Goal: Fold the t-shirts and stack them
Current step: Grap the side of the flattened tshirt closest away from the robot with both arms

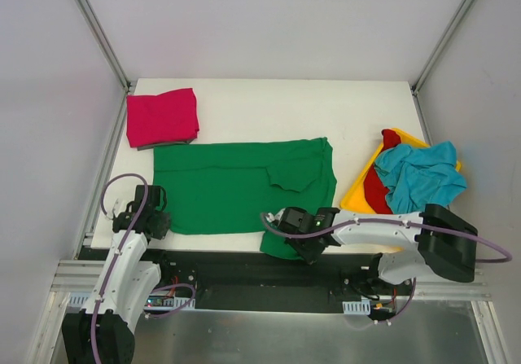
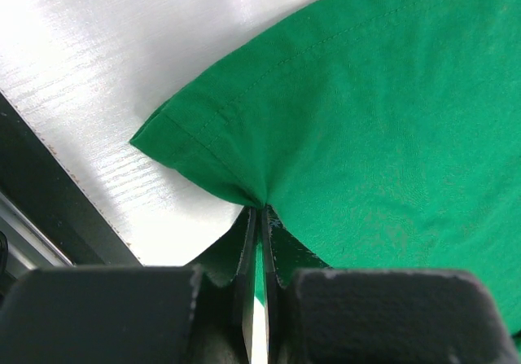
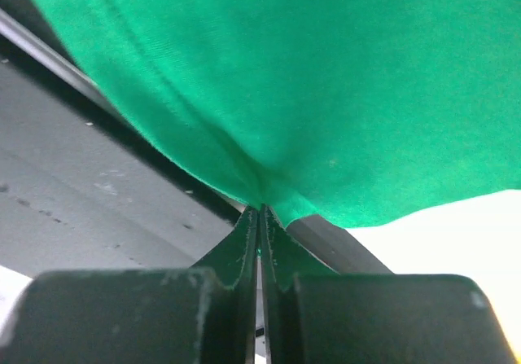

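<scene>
The green t-shirt (image 1: pixel 236 186) lies spread across the table's middle, one sleeve folded onto it. My left gripper (image 1: pixel 159 221) is shut on its near left corner (image 2: pixel 203 148). My right gripper (image 1: pixel 286 235) is shut on its near right edge (image 3: pixel 269 95), which hangs over the table's front edge. The magenta-pink t-shirt (image 1: pixel 161 117) lies folded at the far left corner. The teal-blue t-shirt (image 1: pixel 421 175) and the red t-shirt (image 1: pixel 377 186) lie crumpled in the yellow bin (image 1: pixel 356 197).
The yellow bin stands at the table's right edge. The white table (image 1: pixel 269 107) ends close to both grippers, with a black rail (image 1: pixel 244 270) below it. Frame posts stand at the far corners.
</scene>
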Controlling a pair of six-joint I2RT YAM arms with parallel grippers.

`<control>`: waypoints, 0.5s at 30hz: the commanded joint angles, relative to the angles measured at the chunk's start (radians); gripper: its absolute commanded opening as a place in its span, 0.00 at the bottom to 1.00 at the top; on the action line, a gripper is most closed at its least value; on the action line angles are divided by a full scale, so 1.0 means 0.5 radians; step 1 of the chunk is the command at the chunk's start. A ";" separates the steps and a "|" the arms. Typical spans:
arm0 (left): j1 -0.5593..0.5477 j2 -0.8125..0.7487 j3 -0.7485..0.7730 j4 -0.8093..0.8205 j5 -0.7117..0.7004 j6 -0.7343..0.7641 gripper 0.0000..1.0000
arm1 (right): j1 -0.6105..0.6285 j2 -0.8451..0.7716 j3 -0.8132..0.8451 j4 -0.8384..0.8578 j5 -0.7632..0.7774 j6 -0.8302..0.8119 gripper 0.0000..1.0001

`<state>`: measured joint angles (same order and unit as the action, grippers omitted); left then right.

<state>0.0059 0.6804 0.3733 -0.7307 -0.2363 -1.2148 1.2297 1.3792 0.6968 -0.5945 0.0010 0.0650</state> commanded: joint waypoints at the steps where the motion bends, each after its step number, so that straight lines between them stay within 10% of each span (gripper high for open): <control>1: -0.006 0.008 0.103 -0.017 0.025 0.055 0.00 | -0.097 -0.181 0.048 -0.164 0.216 0.033 0.01; 15: -0.006 0.182 0.358 -0.005 0.046 0.104 0.00 | -0.640 -0.359 0.514 -0.342 0.354 -0.259 0.00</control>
<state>0.0059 0.7380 0.4919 -0.7303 -0.2138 -1.1824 0.9829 1.1995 0.8467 -0.7250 0.1143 0.0055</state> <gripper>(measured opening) 0.008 0.012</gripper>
